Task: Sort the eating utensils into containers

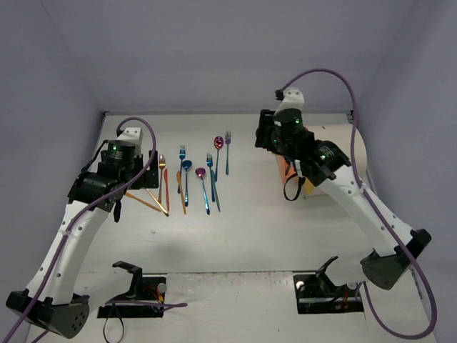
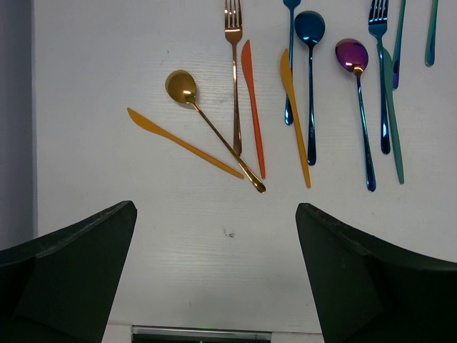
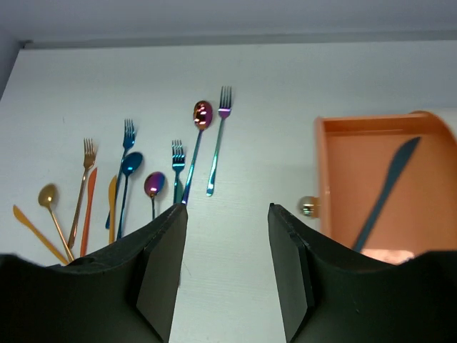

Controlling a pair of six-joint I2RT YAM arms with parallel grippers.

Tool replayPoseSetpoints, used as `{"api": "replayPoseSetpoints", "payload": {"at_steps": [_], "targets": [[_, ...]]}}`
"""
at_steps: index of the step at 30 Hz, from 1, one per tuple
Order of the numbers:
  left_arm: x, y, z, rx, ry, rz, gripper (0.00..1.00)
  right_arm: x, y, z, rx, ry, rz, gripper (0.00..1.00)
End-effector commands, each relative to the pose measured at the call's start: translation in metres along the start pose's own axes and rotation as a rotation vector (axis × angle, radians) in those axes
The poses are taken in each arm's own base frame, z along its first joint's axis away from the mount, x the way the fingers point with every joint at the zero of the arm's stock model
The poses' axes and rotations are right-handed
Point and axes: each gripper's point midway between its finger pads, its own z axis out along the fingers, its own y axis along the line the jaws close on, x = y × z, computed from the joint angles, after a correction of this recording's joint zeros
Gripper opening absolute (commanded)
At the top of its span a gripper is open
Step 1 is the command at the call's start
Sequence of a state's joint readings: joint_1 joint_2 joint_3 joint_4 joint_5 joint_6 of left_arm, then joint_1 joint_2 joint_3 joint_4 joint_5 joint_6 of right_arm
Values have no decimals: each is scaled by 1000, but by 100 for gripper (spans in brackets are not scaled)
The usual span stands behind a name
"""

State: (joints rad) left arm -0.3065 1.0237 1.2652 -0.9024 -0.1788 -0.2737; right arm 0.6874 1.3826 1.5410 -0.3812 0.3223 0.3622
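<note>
Pale lilac walls enclose a white tabletop [image 1: 235,236].

Finding one: the unsorted eating utensils [image 1: 191,179] are thin shiny metal forks, spoons and knives in gold-orange, blue and magenta-purple. They lie in rough rows left of centre, well apart from the containers.

Finding two: an orange drawer [image 3: 335,153] with a small gold knob [image 3: 308,206] stands pulled out of the white cylinder-shaped cabinet [image 1: 359,153] at the right. One dark blue knife [image 3: 385,187] lies flat and diagonal inside it.

Finding three: the right gripper [image 3: 227,214] hangs near the drawer's knob end, fingers apart with nothing between them. In my judgement the knife counts as delivered, and the drawer stands open to take further pieces.

Finding four: the left gripper [image 2: 216,214] hovers over bare table near the gold spoon [image 2: 181,86] and the orange knife [image 2: 253,107] beside it. Its fingers are spread wide and empty, evidently idle for now.

Most of the sort is not yet done.
</note>
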Motion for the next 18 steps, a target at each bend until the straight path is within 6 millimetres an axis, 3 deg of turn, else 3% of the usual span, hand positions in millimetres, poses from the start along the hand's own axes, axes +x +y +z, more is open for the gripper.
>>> {"api": "replayPoseSetpoints", "payload": {"at_steps": [1, 3, 9, 18], "targets": [[-20, 10, -18, -29, -100, -37, 93, 48, 62, 27, -49, 87, -82, 47], [-18, 11, -19, -33, -102, -41, 93, 76, 83, 33, -63, 134, -93, 46], [-12, 14, -24, -30, -111, -46, 93, 158, 109, 67, -74, 306, -123, 45], [-2, 19, -30, -39, -114, -42, 93, 254, 94, 100, -9, 473, -210, 39]]}}
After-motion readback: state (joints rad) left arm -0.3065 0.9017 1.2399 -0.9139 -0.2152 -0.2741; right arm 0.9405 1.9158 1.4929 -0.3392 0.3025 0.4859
